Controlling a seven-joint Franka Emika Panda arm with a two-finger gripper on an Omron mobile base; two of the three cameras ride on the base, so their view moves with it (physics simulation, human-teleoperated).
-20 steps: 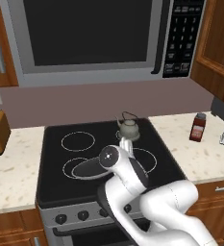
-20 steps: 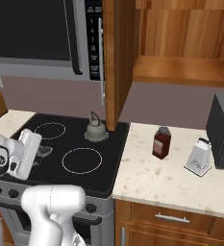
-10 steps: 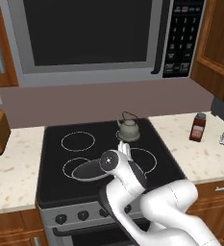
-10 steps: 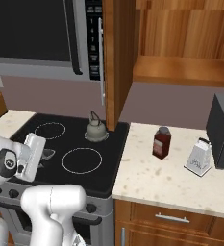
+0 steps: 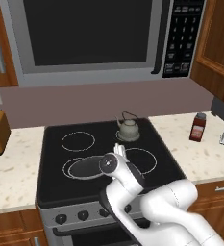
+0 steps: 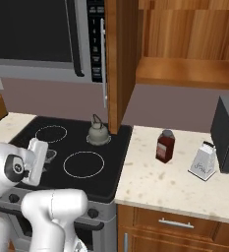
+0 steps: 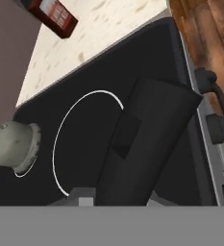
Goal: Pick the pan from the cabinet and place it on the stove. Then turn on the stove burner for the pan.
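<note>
The pan (image 5: 86, 167) is held just above the stove's (image 5: 51, 192) front-left burner (image 5: 66, 166) with the jaws pinching its black handle (image 7: 144, 144), so releasing while tilted could, I judge, slide it off the ring.

White arm (image 5: 132, 185) folded low, wrist bent down, jaws nearly closed around a black handle
</note>
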